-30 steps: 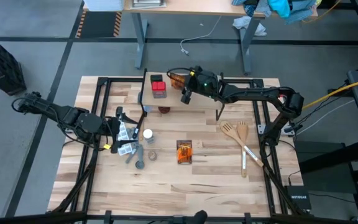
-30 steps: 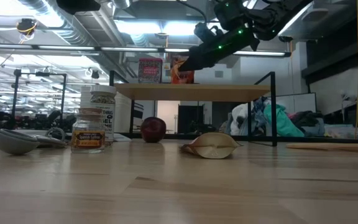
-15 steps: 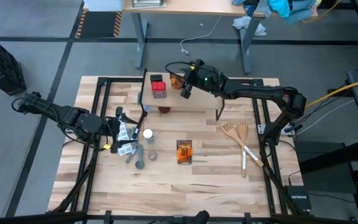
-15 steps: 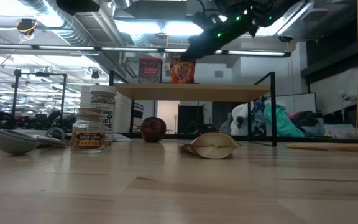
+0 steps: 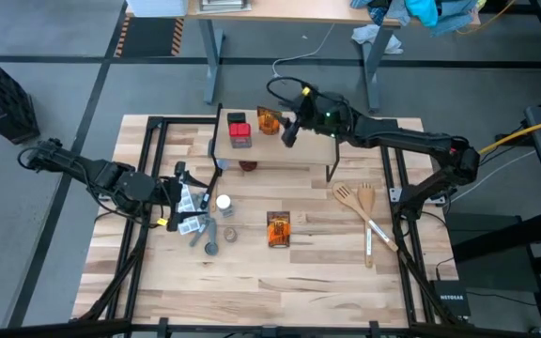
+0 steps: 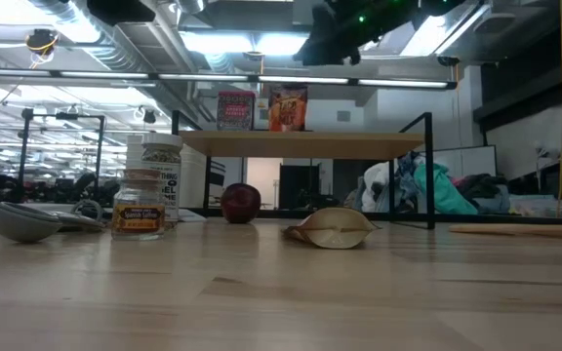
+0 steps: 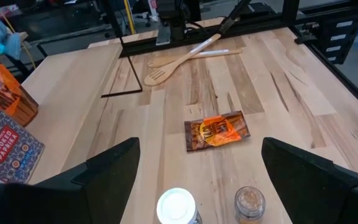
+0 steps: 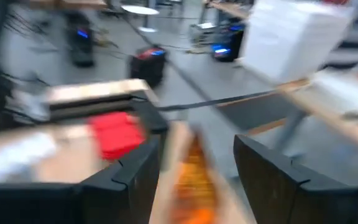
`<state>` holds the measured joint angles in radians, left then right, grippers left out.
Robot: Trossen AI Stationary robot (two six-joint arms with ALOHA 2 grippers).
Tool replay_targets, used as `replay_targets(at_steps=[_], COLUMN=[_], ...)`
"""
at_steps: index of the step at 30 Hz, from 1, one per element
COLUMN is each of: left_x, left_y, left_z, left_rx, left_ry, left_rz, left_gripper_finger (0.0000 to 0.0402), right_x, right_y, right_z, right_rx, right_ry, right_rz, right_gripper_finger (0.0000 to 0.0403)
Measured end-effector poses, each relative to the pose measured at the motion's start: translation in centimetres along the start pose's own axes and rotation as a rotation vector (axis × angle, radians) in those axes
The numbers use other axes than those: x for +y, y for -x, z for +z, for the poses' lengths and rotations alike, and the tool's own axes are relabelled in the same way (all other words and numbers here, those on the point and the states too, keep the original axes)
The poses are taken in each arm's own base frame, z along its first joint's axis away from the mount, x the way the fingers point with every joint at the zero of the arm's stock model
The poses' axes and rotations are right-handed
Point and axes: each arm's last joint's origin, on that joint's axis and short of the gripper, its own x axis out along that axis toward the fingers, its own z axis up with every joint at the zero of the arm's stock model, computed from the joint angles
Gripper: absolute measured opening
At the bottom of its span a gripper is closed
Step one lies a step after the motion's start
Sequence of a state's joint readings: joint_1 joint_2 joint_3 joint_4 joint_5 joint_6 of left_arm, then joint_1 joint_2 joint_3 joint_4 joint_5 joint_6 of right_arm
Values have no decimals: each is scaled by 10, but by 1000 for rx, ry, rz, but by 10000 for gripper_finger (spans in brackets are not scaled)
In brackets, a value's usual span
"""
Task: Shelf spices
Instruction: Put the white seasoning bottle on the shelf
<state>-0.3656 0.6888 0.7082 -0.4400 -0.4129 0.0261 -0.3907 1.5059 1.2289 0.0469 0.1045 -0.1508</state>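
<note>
Overhead, the right gripper [image 5: 289, 132] reaches across the shelf [image 5: 303, 150], fingers parted beside the orange packet [image 5: 269, 120]; the left gripper [image 5: 182, 199] waits wide over the counter [image 5: 327, 263].

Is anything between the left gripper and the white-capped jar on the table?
Nothing visible. The left gripper, fingers open, faces the white-capped jar, which sits just ahead of it beside a brown-capped jar, with no object in between.

Two boxes [image 5: 239, 131] [image 5: 269, 120] are set side by side on the shelf [image 5: 299, 150]. Two jars [image 5: 223, 203] [image 5: 230, 234] and a packet [image 5: 279, 228] are laid on the bench [image 5: 280, 282] before it, with spatulas [image 5: 364, 211] at the right.
</note>
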Motion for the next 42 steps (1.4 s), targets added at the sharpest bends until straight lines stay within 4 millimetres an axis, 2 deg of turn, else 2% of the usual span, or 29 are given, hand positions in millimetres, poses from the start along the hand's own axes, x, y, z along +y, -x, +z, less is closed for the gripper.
replay_targets(at_steps=[5,11,16,21,27,34,42], left_x=[0,0,0,-1,-6,-11,-19], left_y=[0,0,1,-1,-11,-22,-40], left_z=[-3,-8,-10,-13,-37,-65,-91], left_rx=[26,77,95,101,176,237,128], left_ry=[13,46,41,39,85,198,255], left_rz=[0,1,1,2,9,49,36], left_gripper_finger=[331,331,331,331,331,331,331], right_x=[23,56,91,130,162,180,193], right_y=[3,10,17,4,-26,-54,-73], right_z=[1,4,-3,-31,-70,-102,-128], right_rx=[13,14,84,173,237,221,185], right_ry=[-155,-136,-81,25,67,51,38], right_rz=[225,443,478,436,455,539,597], right_gripper_finger=[209,209,209,209,209,209,209])
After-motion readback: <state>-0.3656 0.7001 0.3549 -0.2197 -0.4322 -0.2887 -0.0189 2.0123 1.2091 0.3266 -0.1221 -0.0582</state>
